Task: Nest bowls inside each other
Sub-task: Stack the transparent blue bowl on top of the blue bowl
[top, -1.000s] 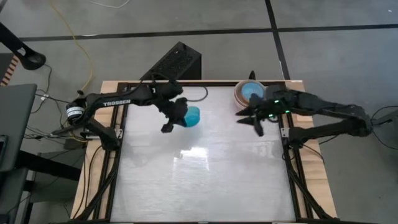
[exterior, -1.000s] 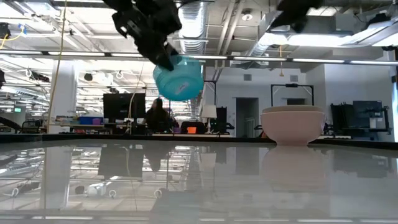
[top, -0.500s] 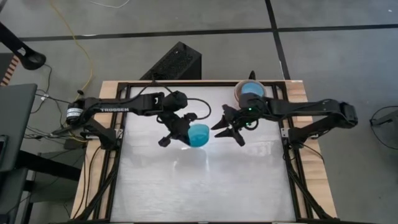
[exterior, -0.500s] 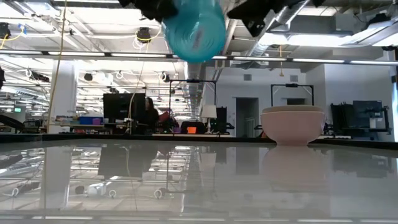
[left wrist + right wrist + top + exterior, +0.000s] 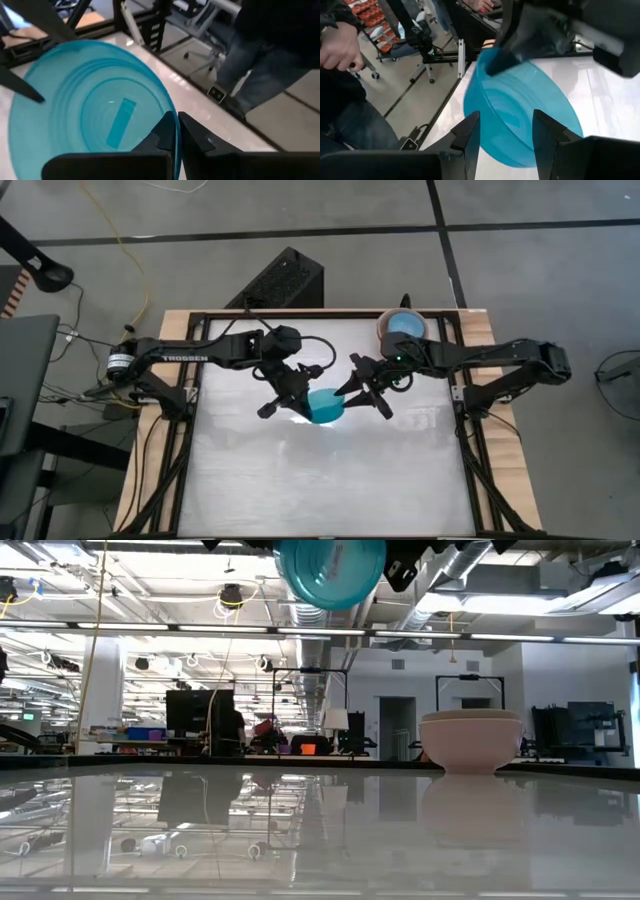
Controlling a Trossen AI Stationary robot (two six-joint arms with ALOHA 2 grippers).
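Left gripper (image 5: 287, 393), clamping teal bowl (image 5: 324, 405) by its rim, has carried it mid-table; right gripper (image 5: 362, 390), fingers spread, is closing in. Handover toward stack (image 5: 403, 328) looking likely.

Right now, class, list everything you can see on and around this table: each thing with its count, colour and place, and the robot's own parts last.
teal bowl: one, bright teal, held in the air above the table's middle.
stacked bowls: one stack, light blue inside, pinkish outside, at the far right edge.
table: one, pale and glossy.
black box: one, on the floor beyond the table.
person: one, dark clothes, beside the table.
left gripper: shut on the teal bowl's rim.
right gripper: open, its fingers either side of the bowl's opposite rim.
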